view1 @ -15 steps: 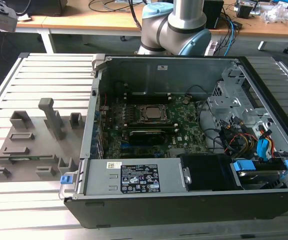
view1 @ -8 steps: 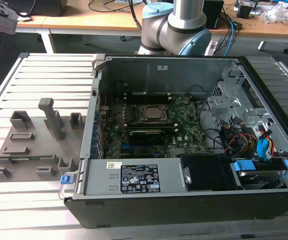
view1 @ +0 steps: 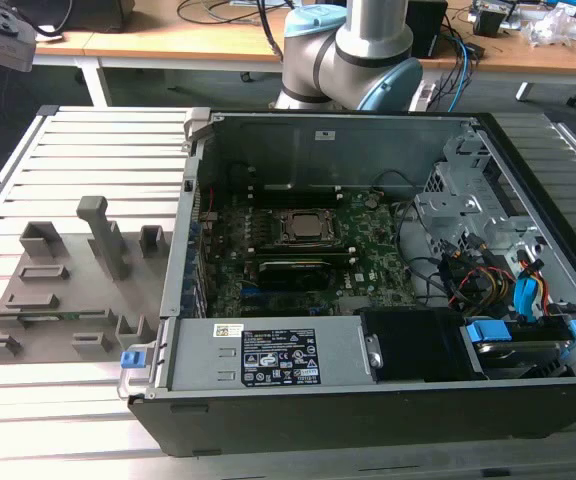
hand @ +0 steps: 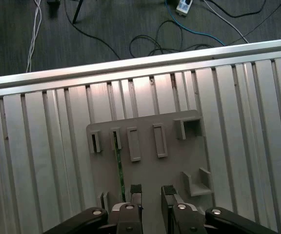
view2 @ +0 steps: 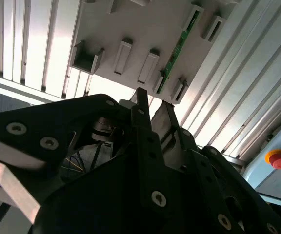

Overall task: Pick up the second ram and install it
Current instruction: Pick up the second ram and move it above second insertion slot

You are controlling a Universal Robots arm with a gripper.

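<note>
Gripper (hand: 151, 191) open and empty above the grey holder (hand: 148, 168) on the slatted table (hand: 38, 161). The second ram (hand: 120, 168) stands on edge in the holder, well below the gripper. A sound grasp centres the gap over the stick and closes across its flat faces.

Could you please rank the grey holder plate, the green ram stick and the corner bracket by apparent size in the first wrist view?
1. The grey holder plate, clearly largest.
2-3. Unsure: the green ram stick, seen edge-on, looks longer but very thin, while the corner bracket looks shorter but broader.
</note>
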